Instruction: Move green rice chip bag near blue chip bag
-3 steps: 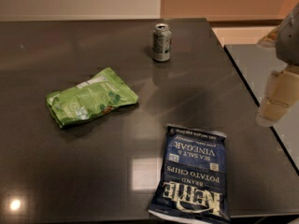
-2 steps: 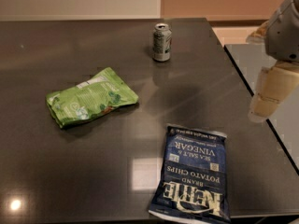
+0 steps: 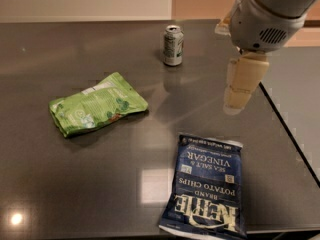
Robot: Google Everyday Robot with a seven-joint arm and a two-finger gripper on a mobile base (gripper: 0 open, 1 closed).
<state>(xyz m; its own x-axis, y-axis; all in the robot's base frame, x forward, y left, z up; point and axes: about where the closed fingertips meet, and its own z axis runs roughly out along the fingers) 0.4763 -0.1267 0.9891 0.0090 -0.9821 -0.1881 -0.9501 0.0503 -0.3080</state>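
**Green bag far to the left of the claw, blue bag by the near edge**

Nothing held in the claw (image 3: 239, 91). Hanging from the pale arm housing (image 3: 265, 14) above the bench (image 3: 75, 184), close to the right edge, about midway between the far and near edges. Fully open.

Look for the green rice chip bag (image 3: 97, 111) flat on the bench toward the left edge, well apart from the claw. From the claw: leftward, and slightly toward the near edge. Long axis roughly along the far edge but slanted, with the right end tipped toward the far edge. Judging from that, calls for a long reach toward the left edge, and a grip across the short width looks likelier to hold than one along the length. Only one arm, so no choice of side.

Blue chip bag (image 3: 206, 186) down by the near edge, toward the near right corner, long axis running near to far. Much closer to the claw than the green one. Well apart, the two bags, so the move not yet done.

White lettering on the blue bag, upside down in this view: "KETTLE BRAND POTATO CHIPS", "SEA SALT & VINEGAR". On the green bag only white label patches and a pale round logo, with no words legible. Upright by the far edge, a silver-green can (image 3: 173, 45), print unreadable.
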